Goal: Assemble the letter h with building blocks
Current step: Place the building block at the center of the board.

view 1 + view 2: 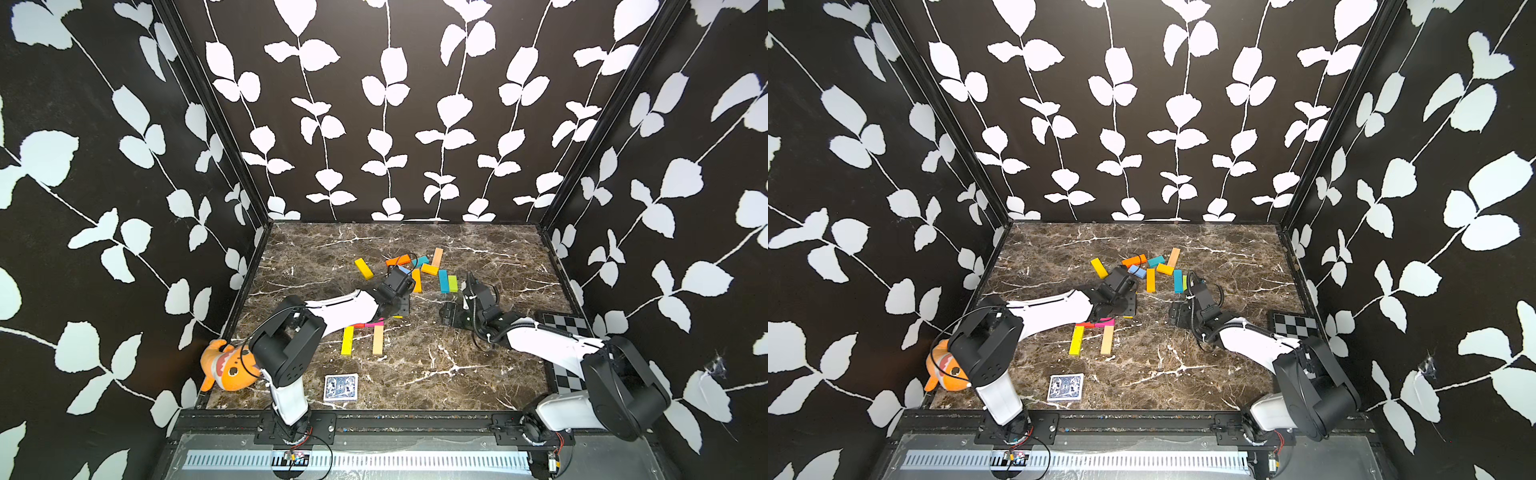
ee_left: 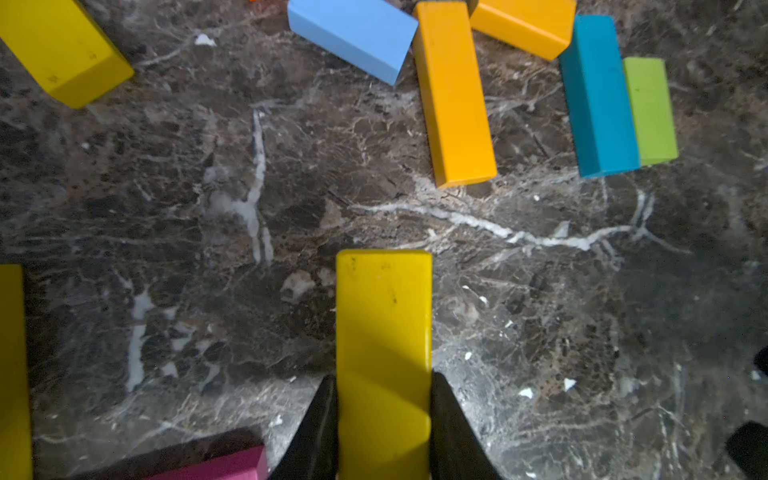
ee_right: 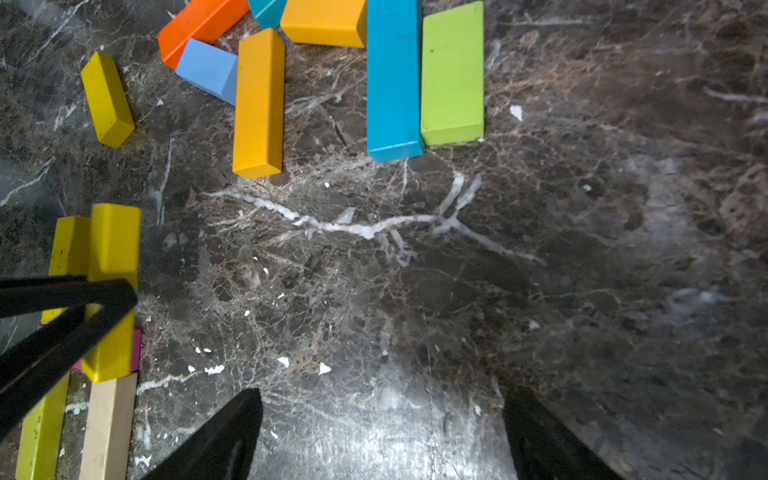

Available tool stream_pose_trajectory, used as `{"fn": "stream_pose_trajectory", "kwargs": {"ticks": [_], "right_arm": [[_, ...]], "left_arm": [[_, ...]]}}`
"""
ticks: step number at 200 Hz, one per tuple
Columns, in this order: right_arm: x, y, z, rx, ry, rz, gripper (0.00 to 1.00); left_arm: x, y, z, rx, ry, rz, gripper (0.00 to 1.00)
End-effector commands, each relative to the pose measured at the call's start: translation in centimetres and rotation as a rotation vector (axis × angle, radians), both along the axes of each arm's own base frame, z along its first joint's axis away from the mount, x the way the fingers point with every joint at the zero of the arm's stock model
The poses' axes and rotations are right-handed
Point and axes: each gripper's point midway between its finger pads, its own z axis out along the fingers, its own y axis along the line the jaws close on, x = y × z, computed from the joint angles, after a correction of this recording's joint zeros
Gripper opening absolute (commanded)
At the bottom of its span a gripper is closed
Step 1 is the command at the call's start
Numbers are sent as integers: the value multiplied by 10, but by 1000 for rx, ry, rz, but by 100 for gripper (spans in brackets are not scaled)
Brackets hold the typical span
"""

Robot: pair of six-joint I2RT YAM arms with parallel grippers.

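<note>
Assembly check: letter h (image 1: 368, 325) partly laid, one block in my left hand (image 2: 382, 386).

The table (image 1: 457, 374), dark veined marble, carries everything. Loose building blocks (image 1: 415, 270) lie scattered toward its far side, well apart from the letter h, which sits nearer the front. There a yellow bar (image 1: 347, 340) and a tan bar (image 1: 378, 340) lie parallel, joined at their far ends by a pink crossbar (image 1: 1104, 321). In both top views my left arm hides what lies beyond that. My right hand (image 3: 382, 399) hangs with its fingers wide apart and empty, over bare table short of the scatter. My left hand is clamped on the long sides of a yellow block (image 2: 383, 324), just beside the pink crossbar's end. I cannot tell whether that block touches the table. A playing card (image 1: 340, 387) lies flat near the front edge.
</note>
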Motion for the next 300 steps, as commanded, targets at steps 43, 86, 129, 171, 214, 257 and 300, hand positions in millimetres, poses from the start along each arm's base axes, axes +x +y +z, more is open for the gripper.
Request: {"fn": "stream_pose_trajectory", "kwargs": {"ticks": [43, 86, 129, 171, 214, 257, 300], "right_arm": [[3, -4, -3, 16, -5, -22, 90], [4, -5, -4, 24, -3, -27, 90], [3, -7, -4, 27, -4, -31, 90], [4, -9, -5, 29, -3, -38, 90], [6, -11, -6, 33, -2, -45, 90], [5, -10, -7, 41, 4, -43, 90], [6, -11, -7, 46, 4, -48, 90]], "left_arm": [[13, 3, -2, 70, -52, 15, 20], [20, 0, -10, 98, -40, 24, 19], [21, 8, -17, 137, -40, 51, 18], [19, 14, -22, 164, -26, 69, 17], [17, 15, -27, 162, -19, 70, 21], [17, 11, -28, 144, -16, 64, 38], [16, 6, -30, 125, -5, 54, 49]]}}
